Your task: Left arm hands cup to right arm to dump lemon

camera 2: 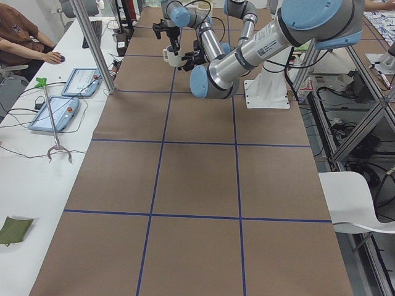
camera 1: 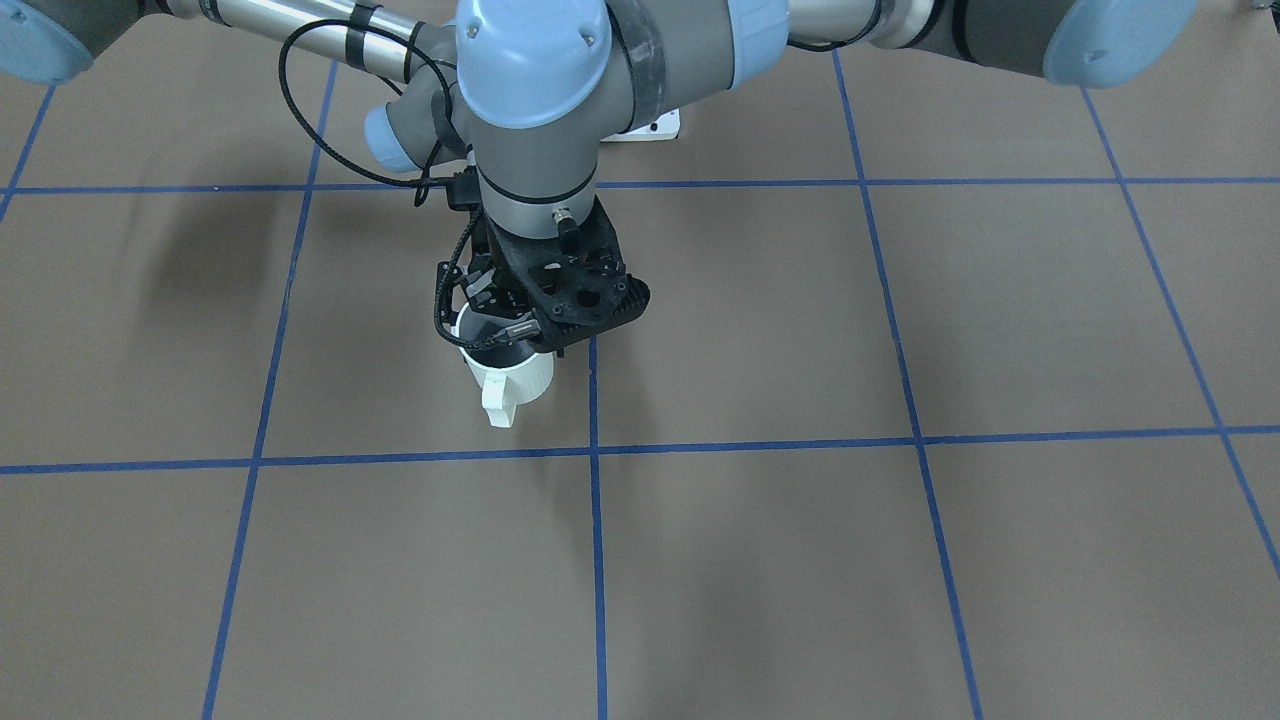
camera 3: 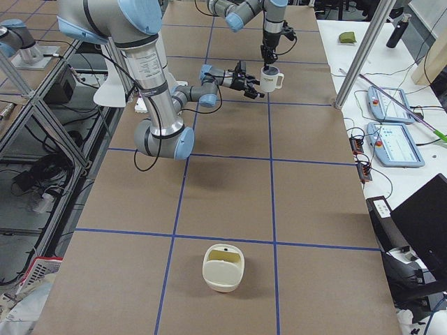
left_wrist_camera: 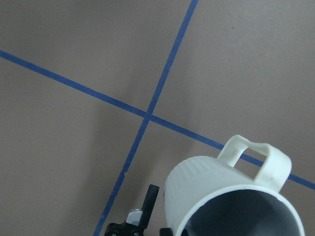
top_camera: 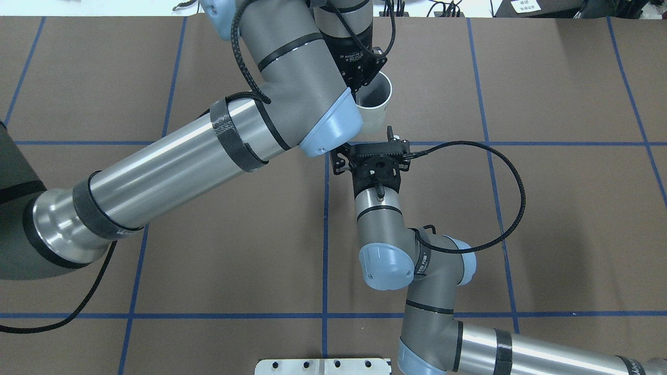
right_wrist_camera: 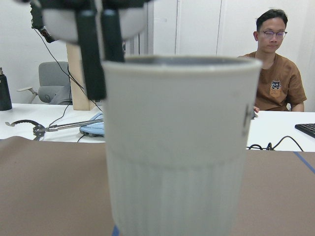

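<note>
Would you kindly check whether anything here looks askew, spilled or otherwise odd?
Nothing stands out. The cup hangs upright, pinched at its rim by the left gripper; the right gripper faces its side, open. No spill shows. The lemon is not visible.

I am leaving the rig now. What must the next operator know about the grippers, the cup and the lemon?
Left gripper: shut on the cup at its rim, one finger inside; cup upright.
Right gripper: looks open, close beside the cup's wall, not gripping it.
Lemon: seen in no view; cup's bottom hidden.
Done: cup handed from the right gripper to the left.
Left: right gripper backs away, left gripper carries the cup off and lets go, lemon dumped.
</note>
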{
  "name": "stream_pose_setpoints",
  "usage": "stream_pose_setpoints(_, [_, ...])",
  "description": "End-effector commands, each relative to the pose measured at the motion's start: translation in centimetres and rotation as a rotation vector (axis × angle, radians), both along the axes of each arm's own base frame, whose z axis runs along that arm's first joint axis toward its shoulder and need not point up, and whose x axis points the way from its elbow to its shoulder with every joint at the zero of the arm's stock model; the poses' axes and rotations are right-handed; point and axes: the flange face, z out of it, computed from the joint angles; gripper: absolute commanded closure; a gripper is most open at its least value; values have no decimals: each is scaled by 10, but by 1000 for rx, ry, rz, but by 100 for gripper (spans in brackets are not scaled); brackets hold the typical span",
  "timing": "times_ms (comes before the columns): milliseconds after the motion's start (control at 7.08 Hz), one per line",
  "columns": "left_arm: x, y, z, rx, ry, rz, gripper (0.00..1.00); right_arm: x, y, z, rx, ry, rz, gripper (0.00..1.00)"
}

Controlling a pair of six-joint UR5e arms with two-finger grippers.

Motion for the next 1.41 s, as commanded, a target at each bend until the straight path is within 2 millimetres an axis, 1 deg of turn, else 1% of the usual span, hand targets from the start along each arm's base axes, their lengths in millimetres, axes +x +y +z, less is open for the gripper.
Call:
stream_pose_setpoints(0, [-49,-14,-22,14,60,-33,100,-2,7,12,-7,12,-14,0])
stream_pose_setpoints(141, [-71,-11,-25,39,81,-50,100,0,5,8,-10,0,-24,0])
stream_pose_setpoints(282, [-92,-2,5,80,88,-42,100,9,-12,10,-47,-18,-84,0])
stream_pose_setpoints(424, [-117,20,64,141,74,5,100,36,-36,8,-89,-55,-160,0])
stream_pose_setpoints(565, [-146,45,126,208,55,57,100,70,-55,17,-131,-81,-228,0])
stream_pose_setpoints(706, [-171,64,176,258,29,105,100,100,-71,25,-155,-73,-270,0])
stream_pose_setpoints(847, [-194,84,230,295,-12,159,100,129,-88,34,-181,-58,-335,0])
stream_pose_setpoints(989, [-227,92,285,342,-47,212,100,167,-117,44,-234,-65,-423,0])
stream_pose_setpoints(1130, [-254,100,337,385,-64,240,100,218,-142,71,-307,-71,-510,0])
stream_pose_setpoints(1271, [-282,106,387,425,-79,252,100,275,-169,89,-353,-54,-593,0])
